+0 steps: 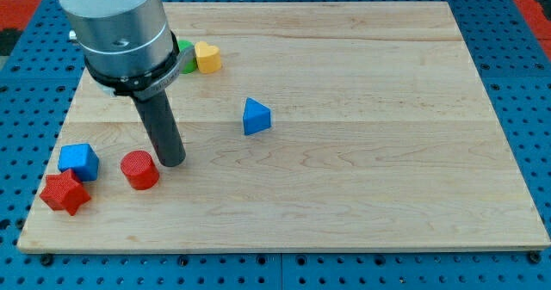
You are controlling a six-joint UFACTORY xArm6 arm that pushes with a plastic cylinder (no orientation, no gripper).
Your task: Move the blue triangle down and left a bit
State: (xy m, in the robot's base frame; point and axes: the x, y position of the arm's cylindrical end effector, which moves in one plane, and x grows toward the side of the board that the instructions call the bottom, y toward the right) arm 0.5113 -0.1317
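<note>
task not begun: the blue triangle sits untouched mid-tabletop, well apart from my tip, which rests down-left of it just beside the red cylinder; no jaws exist, only a rod.

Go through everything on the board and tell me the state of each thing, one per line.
my tip: down on the board, just right of the red cylinder, left of the blue triangle
blue triangle: alone mid-board, untouched
red cylinder: upright
blue cube: touching the red star
red star: near the bottom-left corner
yellow heart: beside the green block
green block: partly hidden by the arm
</note>
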